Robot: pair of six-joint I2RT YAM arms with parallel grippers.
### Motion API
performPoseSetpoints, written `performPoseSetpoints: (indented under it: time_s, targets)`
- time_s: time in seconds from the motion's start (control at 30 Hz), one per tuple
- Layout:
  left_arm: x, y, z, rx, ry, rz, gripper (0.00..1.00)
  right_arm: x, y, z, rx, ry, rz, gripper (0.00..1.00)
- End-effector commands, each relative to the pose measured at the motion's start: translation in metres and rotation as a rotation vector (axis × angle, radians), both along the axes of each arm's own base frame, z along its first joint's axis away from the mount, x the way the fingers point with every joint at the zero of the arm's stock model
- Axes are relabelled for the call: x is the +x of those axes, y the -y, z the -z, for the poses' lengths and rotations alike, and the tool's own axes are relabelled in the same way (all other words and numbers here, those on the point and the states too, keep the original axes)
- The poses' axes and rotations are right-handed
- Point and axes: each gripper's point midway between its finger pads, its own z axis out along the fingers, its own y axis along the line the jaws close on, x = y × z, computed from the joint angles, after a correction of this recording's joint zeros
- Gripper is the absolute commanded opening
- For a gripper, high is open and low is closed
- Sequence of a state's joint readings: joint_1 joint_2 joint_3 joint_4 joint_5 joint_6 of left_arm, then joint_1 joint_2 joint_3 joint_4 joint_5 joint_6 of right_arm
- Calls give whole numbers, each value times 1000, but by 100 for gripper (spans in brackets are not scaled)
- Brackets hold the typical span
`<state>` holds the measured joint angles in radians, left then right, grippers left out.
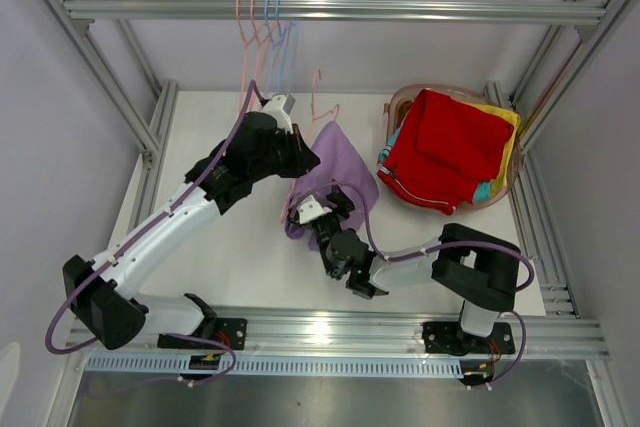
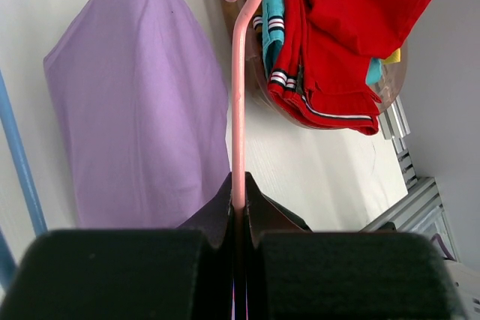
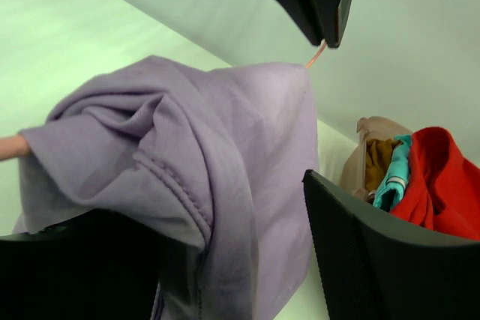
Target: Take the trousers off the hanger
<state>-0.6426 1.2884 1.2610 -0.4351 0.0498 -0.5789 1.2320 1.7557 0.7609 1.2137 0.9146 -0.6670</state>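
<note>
The left end effector (image 2: 238, 198) is pinched narrow on the pink hanger (image 2: 238, 110) wire. The lavender trousers (image 1: 345, 167) drape over it mid-tabletop, one fold between the wide-spread fingers of the right end effector (image 1: 318, 212). Red trousers (image 1: 445, 147) top the tub (image 1: 400, 99) near the far right corner.

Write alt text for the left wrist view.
The left hand is shut on the thin wire of a pink hanger. To its left hang lavender trousers; at upper right lie heaped red trousers with striped trim.
</note>
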Motion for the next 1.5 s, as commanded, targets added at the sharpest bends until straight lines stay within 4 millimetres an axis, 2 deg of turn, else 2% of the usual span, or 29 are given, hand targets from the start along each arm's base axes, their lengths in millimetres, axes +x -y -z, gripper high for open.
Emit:
performPoseSetpoints:
  time_s: [0.0,0.17,0.27,0.3,0.37,0.4,0.47,0.5,0.53,0.67,0.7,0.77,0.83,0.93,0.97,1.07,1.17,1.27,1.43,1.47]
  targets:
    - [8,5,-46,-97,98,4,0,2,3,-50,168,71,1,70]
    - [8,6,-45,-96,97,5,1,3,4,-54,161,81,5,58]
    - [8,6,-46,-98,97,8,1,3,7,-60,159,94,11,46]
    - [8,6,-44,-97,94,8,0,4,7,-61,158,99,13,39]
    - [8,6,-46,-100,96,9,0,4,9,-67,158,108,19,32]
    - [8,6,-46,-99,96,8,1,4,10,-70,148,115,23,22]
    - [8,7,-44,-99,91,10,0,3,14,-79,149,127,29,14]
    - [8,7,-45,-100,93,10,0,3,16,-83,139,136,35,5]
    - [8,7,-45,-101,91,9,1,2,18,-89,139,144,38,1]
    - [7,9,-42,-104,81,15,1,-2,34,-122,143,189,59,0]
    - [7,9,-42,-105,81,17,0,-5,41,-141,167,206,62,0]
    - [9,10,-40,-104,75,14,1,-7,50,-163,173,226,65,0]
    - [7,12,-38,-105,72,21,0,-12,62,-200,208,261,62,0]
    - [6,14,-33,-94,76,21,0,-16,79,-241,226,297,62,0]
    - [8,16,-31,-87,76,20,1,-18,87,-261,242,319,72,0]
    - [7,20,-24,-60,73,24,0,-19,105,-294,207,344,98,0]
    - [7,22,-20,-40,75,21,1,-19,130,-317,188,363,156,0]
    - [7,23,-17,-26,75,21,0,-18,161,-328,193,365,238,0]
    - [5,27,-13,-10,66,32,1,-14,217,-326,183,331,415,0]
    - [5,28,-13,-8,66,34,0,-19,231,-326,205,325,445,0]
